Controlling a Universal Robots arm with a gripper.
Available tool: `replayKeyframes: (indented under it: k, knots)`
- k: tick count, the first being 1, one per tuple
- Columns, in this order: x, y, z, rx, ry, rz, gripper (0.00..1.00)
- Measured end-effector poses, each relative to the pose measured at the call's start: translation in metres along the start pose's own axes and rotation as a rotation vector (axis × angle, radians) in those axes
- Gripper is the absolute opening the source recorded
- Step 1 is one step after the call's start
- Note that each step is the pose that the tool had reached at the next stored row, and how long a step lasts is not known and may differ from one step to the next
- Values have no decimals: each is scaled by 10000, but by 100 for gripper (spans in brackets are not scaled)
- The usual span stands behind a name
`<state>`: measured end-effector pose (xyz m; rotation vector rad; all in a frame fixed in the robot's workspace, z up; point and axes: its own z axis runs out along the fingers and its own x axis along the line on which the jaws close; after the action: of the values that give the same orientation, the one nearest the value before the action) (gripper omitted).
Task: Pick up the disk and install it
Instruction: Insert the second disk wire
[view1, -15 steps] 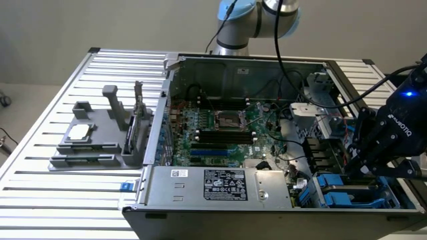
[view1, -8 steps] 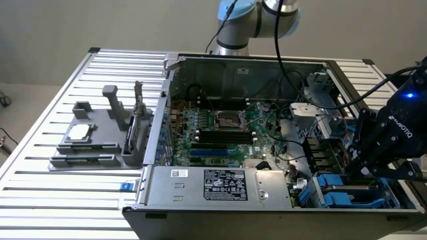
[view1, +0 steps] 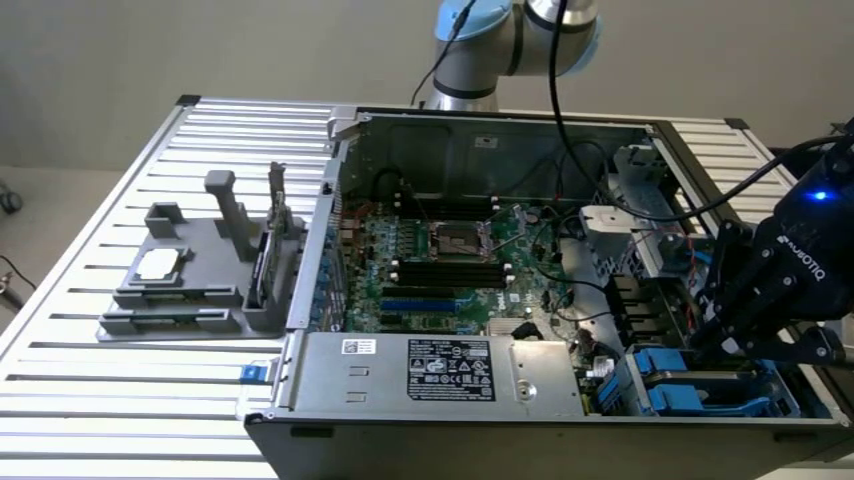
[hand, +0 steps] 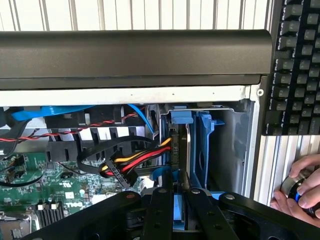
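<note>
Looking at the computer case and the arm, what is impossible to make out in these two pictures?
- Flat silver hard drive in its blue plastic carrier: seen edge-on in the wrist view, its label hidden; in the exterior view the black gripper covers it.
- White labels on the silver power supply box: print too small, exterior view.
- A person's hand: cut off by the wrist view's edge.

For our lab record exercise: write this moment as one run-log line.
gripper: over drive bay, exterior view's right | disk: upright in blue carrier, in bay | person's hand: on knob beside case | keyboard: beside case
</note>
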<state>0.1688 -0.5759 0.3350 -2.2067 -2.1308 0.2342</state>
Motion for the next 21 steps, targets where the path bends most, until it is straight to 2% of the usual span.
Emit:
replayKeyframes:
  k: [8, 10, 11, 14, 21]
  knots:
    - [-1, 0, 1, 24, -2, -1, 16]
    - [-1, 0, -1, 24, 1, -1, 18]
    - [-2, -1, -9, 23, 0, -1, 25]
    - [-4, -11, -52, 23, 0, -3, 25]
    - [-11, -138, -88, 21, -7, -43, 25]
